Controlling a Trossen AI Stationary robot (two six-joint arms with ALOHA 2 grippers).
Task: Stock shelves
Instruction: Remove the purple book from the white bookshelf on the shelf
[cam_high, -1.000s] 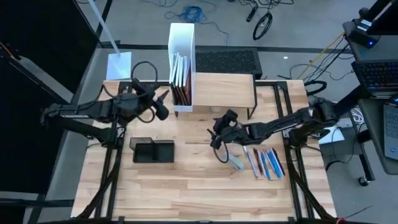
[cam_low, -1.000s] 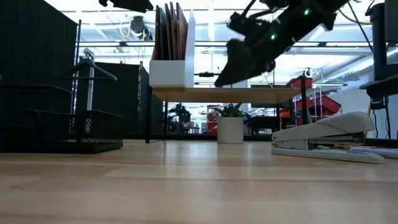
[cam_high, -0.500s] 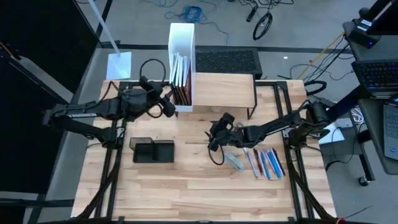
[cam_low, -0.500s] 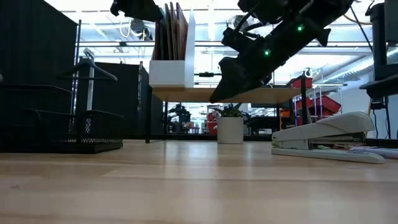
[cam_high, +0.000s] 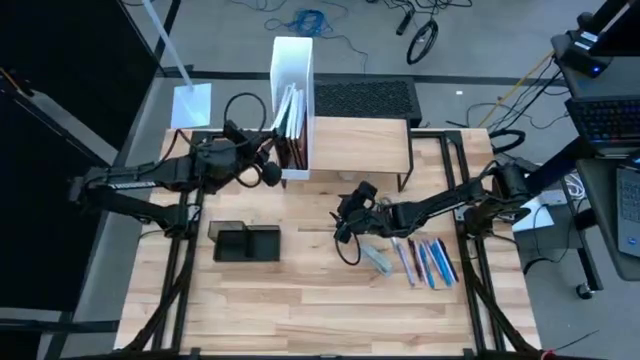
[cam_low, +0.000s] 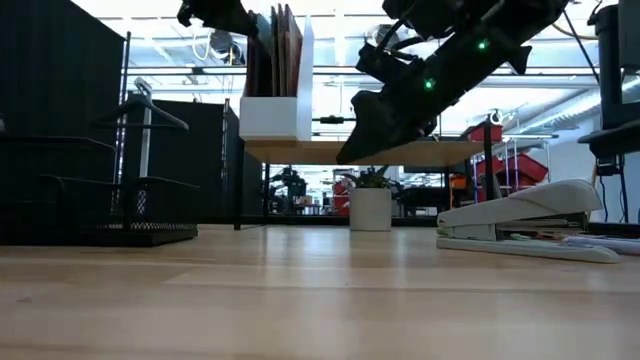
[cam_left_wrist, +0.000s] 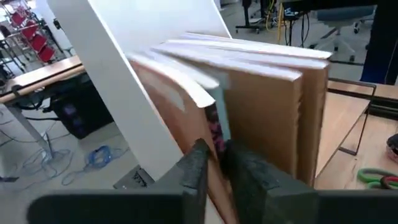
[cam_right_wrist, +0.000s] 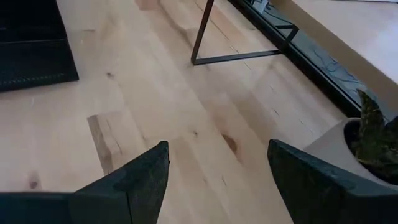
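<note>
Shelves (cam_high: 360, 135) stand at the surface's (cam_high: 300, 300) far edge, under the white file box (cam_high: 292, 60). Left hand (cam_left_wrist: 214, 158), nearly closed, pinches one folder (cam_left_wrist: 214, 124) inside; a tug could tip the box. Right hand (cam_right_wrist: 214, 174) hangs wide open, empty, near the stapler (cam_low: 525, 215).

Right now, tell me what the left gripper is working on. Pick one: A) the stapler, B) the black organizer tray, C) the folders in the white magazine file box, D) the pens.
C: the left gripper has its jaws closed around the edge of a brown folder standing in the white magazine file box, as the left wrist view shows.
</note>
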